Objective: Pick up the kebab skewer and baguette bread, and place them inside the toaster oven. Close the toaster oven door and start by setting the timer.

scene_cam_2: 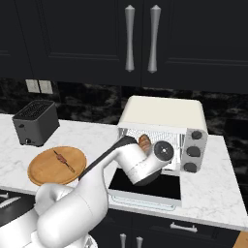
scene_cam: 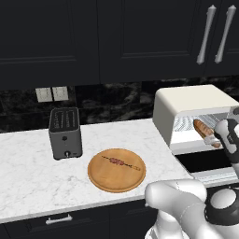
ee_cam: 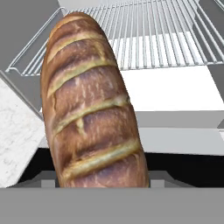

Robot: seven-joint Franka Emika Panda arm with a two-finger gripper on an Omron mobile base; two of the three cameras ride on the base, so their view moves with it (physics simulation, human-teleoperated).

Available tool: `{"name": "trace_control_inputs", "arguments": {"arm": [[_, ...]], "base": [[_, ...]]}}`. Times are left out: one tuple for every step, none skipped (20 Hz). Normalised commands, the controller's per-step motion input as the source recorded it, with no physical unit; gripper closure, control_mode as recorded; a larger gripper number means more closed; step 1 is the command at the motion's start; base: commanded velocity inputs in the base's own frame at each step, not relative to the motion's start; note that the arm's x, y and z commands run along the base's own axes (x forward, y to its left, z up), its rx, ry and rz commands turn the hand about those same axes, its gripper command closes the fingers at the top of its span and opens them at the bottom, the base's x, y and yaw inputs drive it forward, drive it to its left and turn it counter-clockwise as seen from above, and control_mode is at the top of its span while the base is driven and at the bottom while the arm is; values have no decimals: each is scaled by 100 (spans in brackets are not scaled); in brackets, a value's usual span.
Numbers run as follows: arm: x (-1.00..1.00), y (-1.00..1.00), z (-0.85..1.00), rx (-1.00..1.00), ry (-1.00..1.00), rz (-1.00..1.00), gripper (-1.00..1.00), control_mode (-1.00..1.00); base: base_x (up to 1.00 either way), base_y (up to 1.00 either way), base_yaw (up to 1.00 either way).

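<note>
Hand view looks along the baguette bread (ee_cam: pixel 92 109), which runs from the bottom edge up toward the wire rack (ee_cam: pixel 148 35) inside the toaster oven (ee_cam: pixel 175 92), its far tip over the rack's near left corner. The fingertips are hidden behind the loaf and the bottom band, yet the loaf sits square before the camera at the hand, so the gripper (scene_cam: pixel 215 140) looks pinched on the baguette bread, with the jaws part-way apart around it. From the left base view, the loaf (scene_cam: pixel 203 130) slants at the oven's mouth, its upper end just inside the opening and its lower end at the hand. The cream-white toaster oven (scene_cam: pixel 186 100) stands on the marble counter (scene_cam: pixel 28 172) with the toaster oven door (scene_cam_2: pixel 145 186) dropped flat toward the robot; the right base view shows the arm's wrist over that door and a bit of the bread (scene_cam_2: pixel 144 142) above it. Well to the left, the kebab skewer (scene_cam: pixel 120 162) lies across the middle of the round wooden plate (scene_cam: pixel 105 179). A dark grey slot toaster (scene_cam: pixel 65 133) stands just behind the plate's left side.
</note>
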Motion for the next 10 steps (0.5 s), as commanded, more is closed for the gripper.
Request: {"name": "trace_control_inputs", "arguments": {"arm": [[46, 0, 0, 1, 0, 0, 100, -100], [44, 0, 0, 0, -1, 0, 100, -100], [45, 0, 0, 0, 0, 0, 100, -100], [44, 0, 0, 0, 0, 0, 100, -100], [41, 0, 0, 0, 0, 0, 100, -100], [40, 0, 3, 0, 0, 0, 100, -100], [46, 0, 7, 2, 0, -1, 100, -100], [49, 0, 1, 2, 0, -4, 100, -100], [56, 0, 0, 2, 0, -5, 100, -100], [51, 0, 0, 0, 0, -4, 100, -100]], "base": [[0, 0, 0], [0, 0, 0], [0, 0, 0], [0, 0, 0], [0, 0, 0], [0, 0, 0], [0, 0, 0], [0, 0, 0], [0, 0, 0], [0, 0, 0]]}}
